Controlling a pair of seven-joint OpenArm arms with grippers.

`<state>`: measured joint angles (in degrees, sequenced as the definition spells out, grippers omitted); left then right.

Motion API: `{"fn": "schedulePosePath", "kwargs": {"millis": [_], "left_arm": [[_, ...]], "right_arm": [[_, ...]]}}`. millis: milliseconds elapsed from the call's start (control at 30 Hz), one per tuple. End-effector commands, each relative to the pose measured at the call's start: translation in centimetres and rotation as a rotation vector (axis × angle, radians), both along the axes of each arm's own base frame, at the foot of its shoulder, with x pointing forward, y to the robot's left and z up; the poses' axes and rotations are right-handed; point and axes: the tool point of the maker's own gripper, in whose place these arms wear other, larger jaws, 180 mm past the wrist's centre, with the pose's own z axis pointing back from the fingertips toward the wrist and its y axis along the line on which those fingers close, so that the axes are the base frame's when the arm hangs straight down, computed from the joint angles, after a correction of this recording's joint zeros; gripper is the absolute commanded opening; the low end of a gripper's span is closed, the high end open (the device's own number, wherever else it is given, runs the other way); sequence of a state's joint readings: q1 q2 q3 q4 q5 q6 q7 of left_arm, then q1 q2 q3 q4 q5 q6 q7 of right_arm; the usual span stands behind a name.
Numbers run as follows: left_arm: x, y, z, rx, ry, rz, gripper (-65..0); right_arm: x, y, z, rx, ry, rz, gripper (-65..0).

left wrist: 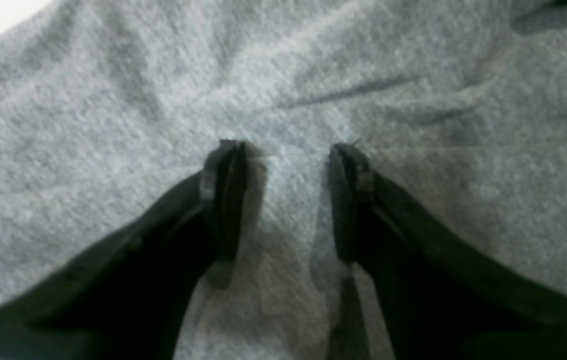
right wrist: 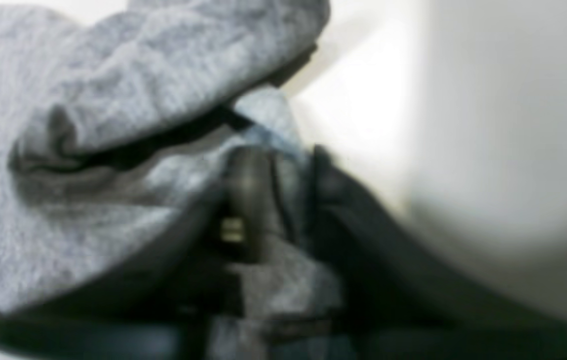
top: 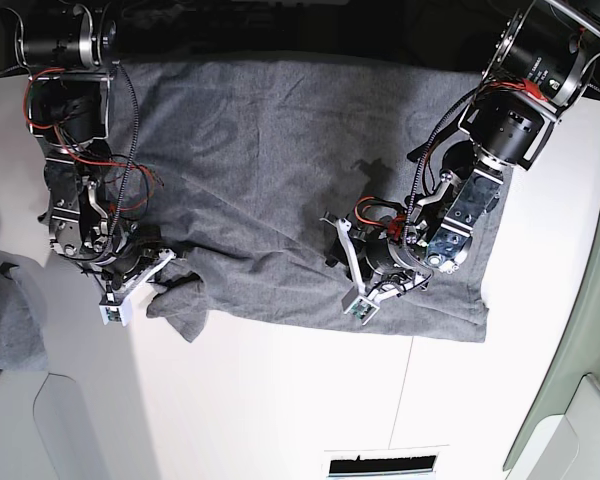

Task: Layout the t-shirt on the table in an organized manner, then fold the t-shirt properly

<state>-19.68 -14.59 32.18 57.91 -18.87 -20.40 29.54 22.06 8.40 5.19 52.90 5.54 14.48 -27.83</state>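
The t-shirt (top: 270, 190) lies spread and wrinkled over the far half of the table (top: 280, 400). One corner (top: 180, 300) is bunched at its near left edge. My right gripper (top: 162, 268) sits at that corner. The blurred right wrist view shows the right gripper (right wrist: 286, 167) closing on a fold of the t-shirt (right wrist: 113, 85), with white table to the right. My left gripper (top: 338, 250) is over the shirt's near right part. In the left wrist view the left gripper (left wrist: 288, 150) is open, tips down on the t-shirt (left wrist: 283, 75), cloth showing between them.
A smaller grey cloth bundle (top: 5, 325) lies at the table's left edge. A thin dark seam (top: 400, 400) runs across the tabletop, and a dark slot (top: 385, 463) sits at the near edge. Both arms' bases stand at the far corners.
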Motion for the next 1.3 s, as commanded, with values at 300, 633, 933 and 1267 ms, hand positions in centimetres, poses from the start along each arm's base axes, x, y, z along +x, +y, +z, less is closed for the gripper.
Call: {"fn": "schedulePosePath", "kwargs": {"millis": [300,633,933,1267], "left_arm": [[-0.7,3.6,-1.1,0.129,0.055,0.013,-34.5],[-0.7,3.8,-1.1,0.131,0.053,0.014,-34.5],[-0.6,4.0,-1.1,0.135,0.052,0.015,-34.5],[0.4,4.2,-0.3,0.142,0.037,0.017,-34.5]], "right_arm": [[5.3,-5.8,7.1,-0.165,-0.169,-0.05,-65.0],[5.4,-9.7,9.9,-0.239,-0.159,-0.2,-29.0],[2.6,-5.6,10.0,-0.096,-0.128,-0.12,-29.3],[-7.7,-2.1,5.0,-0.065,-0.032,-0.014,-65.0]]}}
